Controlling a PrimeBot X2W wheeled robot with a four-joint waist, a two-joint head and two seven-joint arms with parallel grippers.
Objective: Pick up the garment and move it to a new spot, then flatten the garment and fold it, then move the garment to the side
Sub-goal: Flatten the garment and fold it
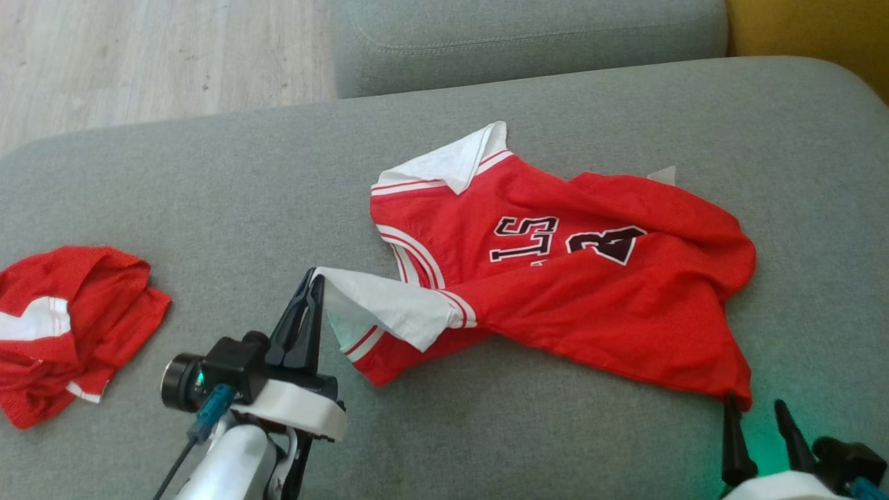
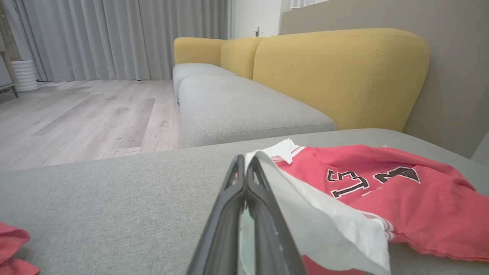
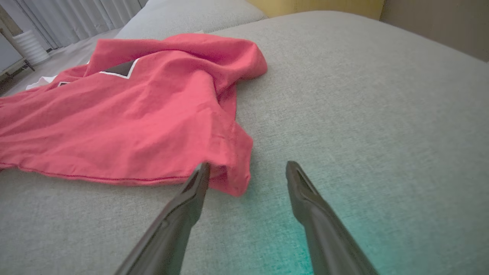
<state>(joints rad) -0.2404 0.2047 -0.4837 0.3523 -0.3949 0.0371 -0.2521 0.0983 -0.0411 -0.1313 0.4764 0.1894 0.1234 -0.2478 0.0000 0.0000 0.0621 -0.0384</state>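
Observation:
The garment (image 1: 590, 298) is a red jersey with white trim and dark lettering, lying crumpled on the grey cushion (image 1: 208, 194). My left gripper (image 1: 314, 278) is shut on the garment's white corner at its left end, lifting that flap slightly; in the left wrist view the white cloth (image 2: 317, 221) drapes off the closed fingers (image 2: 237, 198). My right gripper (image 1: 753, 410) stands open at the garment's lower right corner (image 3: 233, 179). Its left finger (image 3: 191, 194) touches the hem there, and the other finger rests on bare cushion.
A second red and white cloth piece (image 1: 62, 326) lies bunched at the cushion's left edge. Another grey seat (image 1: 528, 35) and yellow backrests (image 2: 336, 72) lie beyond. Wood floor (image 1: 153, 55) is at the far left. Bare cushion surrounds the garment.

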